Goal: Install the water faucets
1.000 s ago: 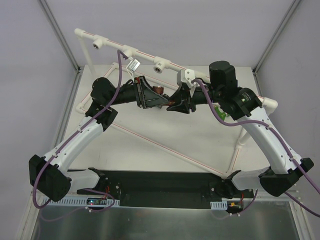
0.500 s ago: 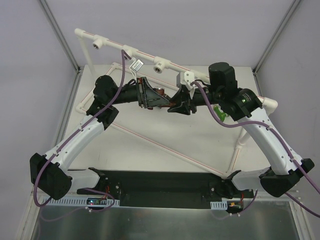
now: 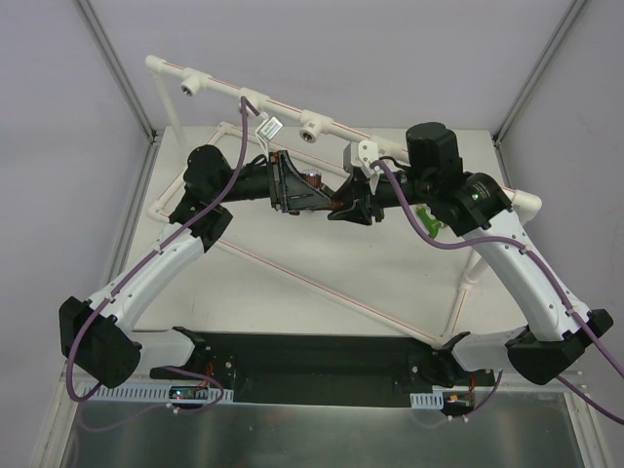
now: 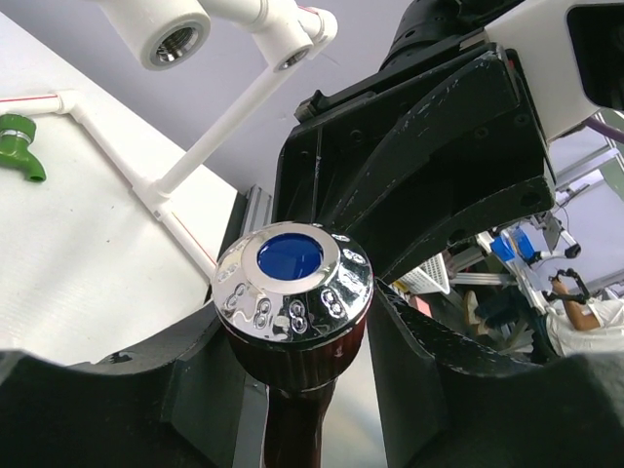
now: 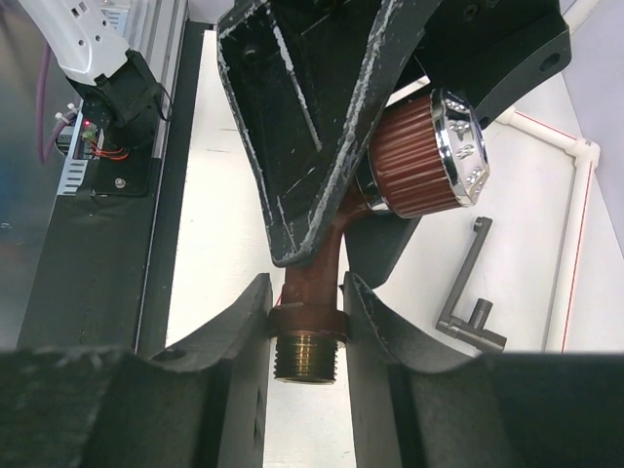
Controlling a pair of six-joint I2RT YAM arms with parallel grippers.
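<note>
Just in front of the white pipe frame, below its upper rail, the red-brown faucet is off the desk, between the two end effectors.

- Right end effector: clenched on the red-brown faucet. Its fingers press both sides of the collar, just above the brass thread. The thread end sticks out toward the right wrist camera and the knob points away from it.
- Left end effector: fingers stand on either side of the shiny knob with the blue centre. One finger looks close against the knob's base. Cannot tell whether it is gripping or only bracketing the knob.
- Arms: both reach forward and inward, elbows out to their own sides. The wrists meet nose to nose in front of the frame's rail, with the faucet spanning the gap between them.
- Green faucet: lying on the desk beside a lower tube of the frame, well apart from both end effectors.
- Grey L-shaped piece: lying flat on the desk, near the frame's base tube.
</note>
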